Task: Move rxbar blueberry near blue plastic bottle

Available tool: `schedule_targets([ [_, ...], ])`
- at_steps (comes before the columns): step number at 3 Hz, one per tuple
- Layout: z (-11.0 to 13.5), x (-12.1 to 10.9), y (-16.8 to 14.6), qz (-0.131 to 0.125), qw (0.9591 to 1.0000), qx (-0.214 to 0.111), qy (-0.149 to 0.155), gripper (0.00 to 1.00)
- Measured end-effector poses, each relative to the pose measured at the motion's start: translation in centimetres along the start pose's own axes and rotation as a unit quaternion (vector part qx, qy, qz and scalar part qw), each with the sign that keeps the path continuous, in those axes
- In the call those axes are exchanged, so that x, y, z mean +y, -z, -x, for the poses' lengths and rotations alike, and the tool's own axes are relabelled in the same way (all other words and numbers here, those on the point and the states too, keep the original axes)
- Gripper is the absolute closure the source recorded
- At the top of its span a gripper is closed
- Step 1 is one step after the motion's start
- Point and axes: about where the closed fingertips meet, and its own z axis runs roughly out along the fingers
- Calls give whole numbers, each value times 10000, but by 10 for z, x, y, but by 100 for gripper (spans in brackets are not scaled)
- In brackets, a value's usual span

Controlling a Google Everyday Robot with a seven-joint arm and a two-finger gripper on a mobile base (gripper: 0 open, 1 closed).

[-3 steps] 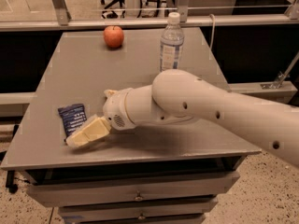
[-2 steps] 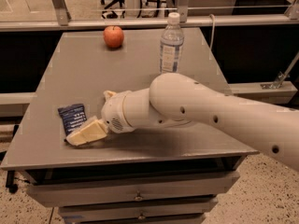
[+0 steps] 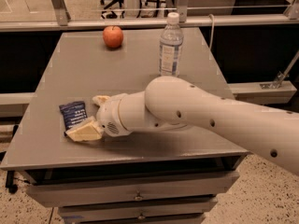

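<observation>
Gripper, lower left of the frame: cream fingers spread, one either side of the right edge of the snack bar, a flat navy wrapper whose white lettering is unreadable. The bar lies on a smooth grey table. Upper centre: a clear water bottle with a white cap and blue-and-white label. A red apple sits to its left. Speckled floor, lower right.
</observation>
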Motion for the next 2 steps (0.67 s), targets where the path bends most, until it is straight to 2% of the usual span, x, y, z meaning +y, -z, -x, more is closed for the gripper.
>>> schedule_targets([
  [1,2,0,1,-1,10000,1,0,87],
  [2,2,0,1,-1,10000,1,1,100],
])
